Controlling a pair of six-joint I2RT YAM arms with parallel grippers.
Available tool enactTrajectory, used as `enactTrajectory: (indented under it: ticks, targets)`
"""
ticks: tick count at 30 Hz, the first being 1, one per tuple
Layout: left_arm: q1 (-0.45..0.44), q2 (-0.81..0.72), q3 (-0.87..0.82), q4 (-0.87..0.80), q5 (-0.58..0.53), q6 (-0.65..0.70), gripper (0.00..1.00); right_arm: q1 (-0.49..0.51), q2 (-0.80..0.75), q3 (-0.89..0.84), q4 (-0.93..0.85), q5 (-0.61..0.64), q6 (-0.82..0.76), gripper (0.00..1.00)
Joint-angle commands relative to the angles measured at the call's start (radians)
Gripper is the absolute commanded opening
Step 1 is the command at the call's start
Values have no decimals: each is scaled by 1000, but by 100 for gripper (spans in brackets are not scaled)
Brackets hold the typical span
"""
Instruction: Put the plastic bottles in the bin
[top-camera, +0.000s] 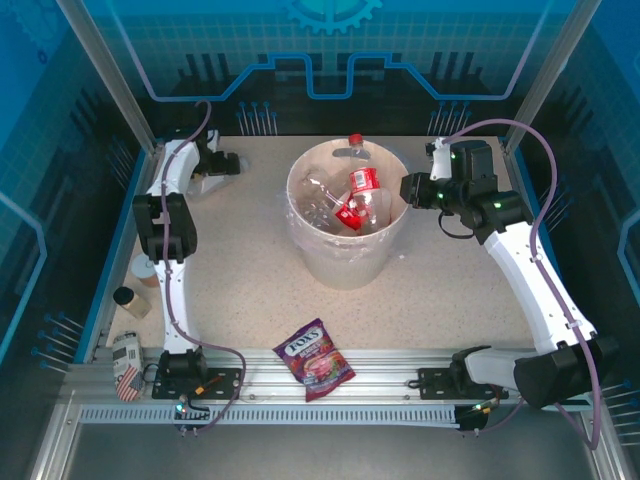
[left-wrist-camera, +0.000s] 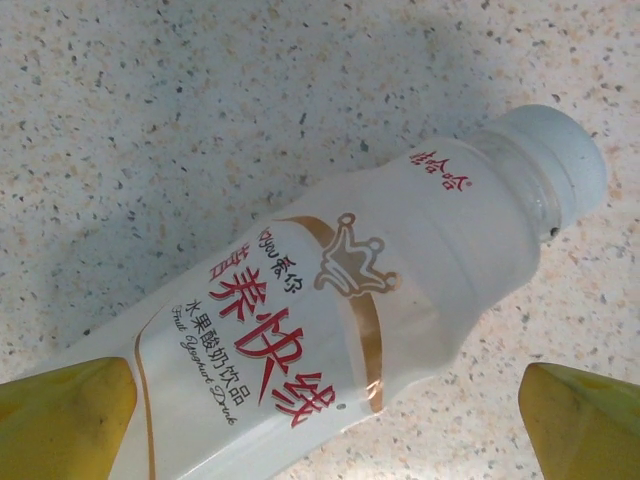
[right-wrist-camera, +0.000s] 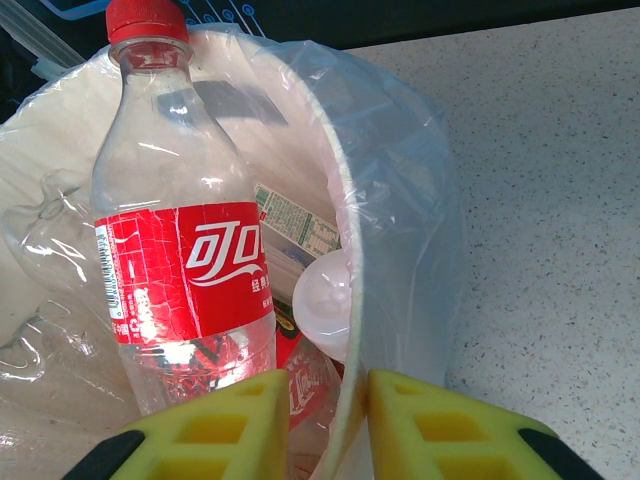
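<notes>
A white plastic bottle (left-wrist-camera: 340, 310) with red Chinese lettering and a pale cap lies on its side on the speckled table. My left gripper (left-wrist-camera: 330, 425) hovers over it, open, with one yellow finger (left-wrist-camera: 65, 420) on each side of the body. From above, this gripper (top-camera: 222, 162) is at the far left of the table over the white bottle (top-camera: 207, 183). The cream bin (top-camera: 345, 250) stands in the middle and holds a red-labelled cola bottle (right-wrist-camera: 180, 270) and other clear bottles (top-camera: 318, 205). My right gripper (right-wrist-camera: 328, 425) is partly open around the bin's rim (right-wrist-camera: 345, 330) and liner.
A purple FOX'S candy bag (top-camera: 315, 360) lies near the front edge. At the left edge stand a small brown-capped jar (top-camera: 130, 300) and a can with a flag print (top-camera: 127, 365). Blue walls and metal posts enclose the table.
</notes>
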Motion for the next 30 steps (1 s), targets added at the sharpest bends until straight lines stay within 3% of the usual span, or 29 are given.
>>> enactTrajectory:
  ticks: [1,7,13,19,22,30]
  targets:
    - [-26,-57,-77,-150,94,9,99,24,-15,13,-9,-14,-3,28]
    - [-65,-180,-174,-150,152,-9,99,24,-9,23,-14,-14,-4,28]
    - [-107,-327,-284,3,22,74,99,25,-8,25,-15,-14,-5,28]
    - [-102,-201,-181,-9,-75,234,99,25,-15,31,-21,-6,-7,29]
    - [-96,-125,-127,-29,-62,284,99,25,-18,28,-20,-4,-3,29]
    - [-93,26,-27,-70,-28,272,99,34,-36,26,-29,11,0,29]
